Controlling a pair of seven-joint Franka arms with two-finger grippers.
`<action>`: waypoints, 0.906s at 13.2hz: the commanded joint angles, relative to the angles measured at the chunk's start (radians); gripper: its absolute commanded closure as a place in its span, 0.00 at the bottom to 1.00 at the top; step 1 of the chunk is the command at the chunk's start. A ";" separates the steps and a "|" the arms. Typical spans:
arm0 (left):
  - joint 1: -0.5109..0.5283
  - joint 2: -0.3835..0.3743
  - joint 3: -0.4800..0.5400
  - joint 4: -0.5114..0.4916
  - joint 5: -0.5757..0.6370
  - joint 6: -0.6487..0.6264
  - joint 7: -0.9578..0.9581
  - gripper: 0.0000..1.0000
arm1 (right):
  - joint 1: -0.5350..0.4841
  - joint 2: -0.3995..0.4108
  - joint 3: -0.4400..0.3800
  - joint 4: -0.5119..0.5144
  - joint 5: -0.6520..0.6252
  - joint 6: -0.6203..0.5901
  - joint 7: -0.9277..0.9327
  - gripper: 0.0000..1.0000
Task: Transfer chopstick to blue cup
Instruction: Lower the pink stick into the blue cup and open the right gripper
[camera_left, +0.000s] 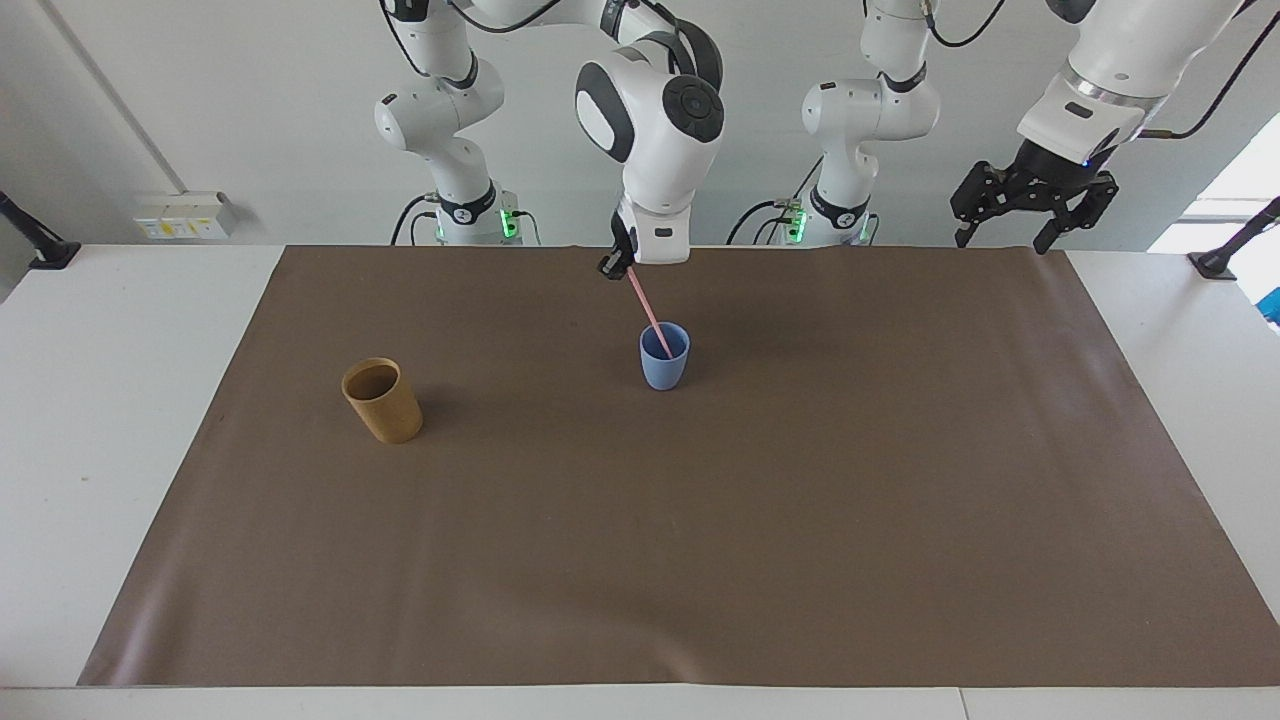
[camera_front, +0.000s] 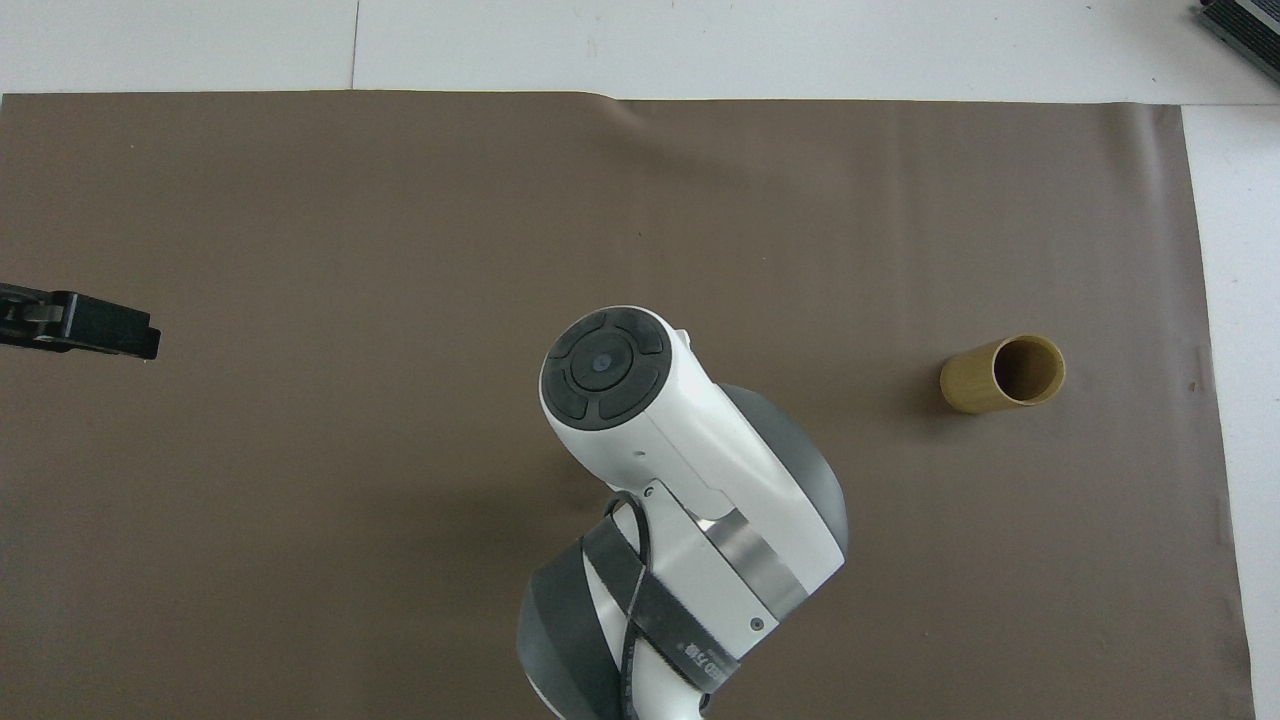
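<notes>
My right gripper (camera_left: 612, 266) is clamped on the top end of the chopstick (camera_left: 646, 313), which slants down with its lower end inside the blue cup (camera_left: 664, 357); I can't tell whether the tip touches the bottom. The cup stands upright on the brown mat (camera_left: 700, 560), mid-table. My left gripper (camera_left: 1032, 205) waits with fingers spread high above the mat's left side. The tan cup (camera_left: 381, 400) stands toward the right arm's end.
</notes>
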 joint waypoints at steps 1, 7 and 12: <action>0.021 -0.017 -0.013 -0.015 0.003 -0.010 0.015 0.00 | -0.011 -0.012 0.001 -0.053 0.057 0.074 0.030 0.73; 0.021 -0.017 -0.013 -0.014 0.003 -0.010 0.015 0.00 | -0.019 -0.023 -0.002 -0.044 0.060 0.073 0.036 0.00; 0.021 -0.019 -0.013 -0.014 0.003 -0.010 0.017 0.00 | -0.120 -0.141 -0.021 -0.022 0.032 0.070 0.168 0.00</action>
